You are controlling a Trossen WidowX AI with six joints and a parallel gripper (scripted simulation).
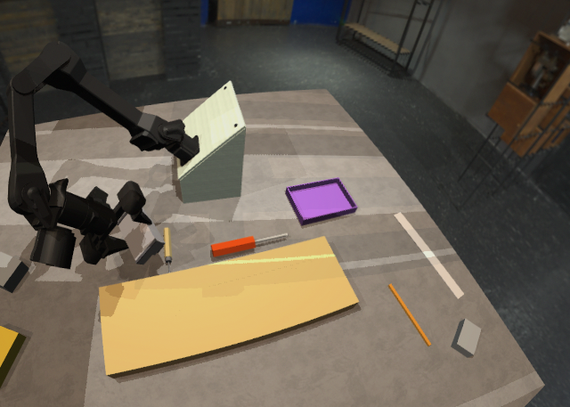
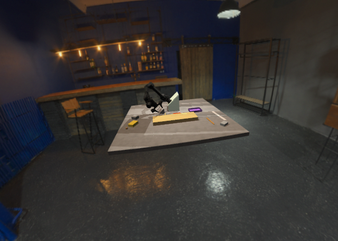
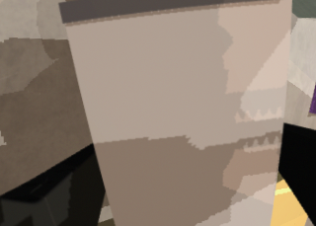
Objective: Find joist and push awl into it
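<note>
My gripper (image 1: 138, 233) (image 3: 190, 162) is shut on the stud finder, a pale pinkish-grey block (image 1: 142, 243) (image 3: 173, 83) with a darker end, which fills much of the wrist view. It is held tilted, off the panel's back left corner; its height above the table is hard to tell. The awl (image 1: 167, 242), with a tan handle and thin metal tip, lies just right of it, tip toward the panel. The yellow-orange floor panel (image 1: 230, 311) (image 2: 174, 119) (image 3: 291, 208) lies flat in front; no hole is visible. The purple tray (image 1: 321, 201) (image 2: 195, 109) is empty, behind the panel's right end.
A red-handled screwdriver (image 1: 233, 246) lies behind the panel. My arm is mounted on a pale green wedge (image 1: 214, 173) (image 2: 174, 103). At right are a pale strip (image 1: 427, 254), an orange pencil (image 1: 410, 314) and a grey block (image 1: 468, 337). Another grey block (image 2: 134, 117) and a yellow block (image 2: 133, 123) lie left.
</note>
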